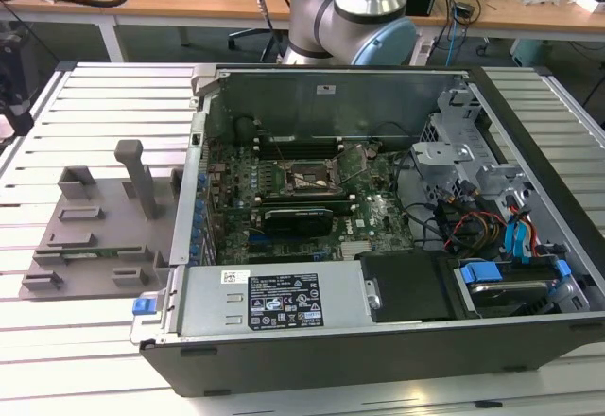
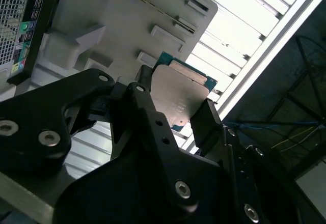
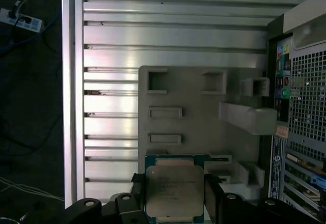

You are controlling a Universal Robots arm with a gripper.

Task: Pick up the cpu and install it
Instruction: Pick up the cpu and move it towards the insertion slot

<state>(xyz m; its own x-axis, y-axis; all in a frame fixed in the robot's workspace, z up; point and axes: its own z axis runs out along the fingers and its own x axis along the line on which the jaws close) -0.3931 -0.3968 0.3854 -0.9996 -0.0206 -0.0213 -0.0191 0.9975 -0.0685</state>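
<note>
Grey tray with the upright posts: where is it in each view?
Exterior view: grey tray on the slatted table, at the exterior view's left of the computer case.
Second wrist view: grey tray beyond the cpu, computer case beside it.
First wrist view: grey tray beyond the cpu, computer case beside it.
Shared landmark: the computer case.

In the first wrist view the cpu (image 3: 174, 188) runs off the picture's edge, and the gripper (image 3: 174, 201) fingers (image 3: 213, 201) cover its sides. It hides part of the tray (image 3: 193, 132). In the second wrist view the gripper covers maybe one cpu corner. The arm (image 1: 354, 9) is cut off in the exterior view.
</note>
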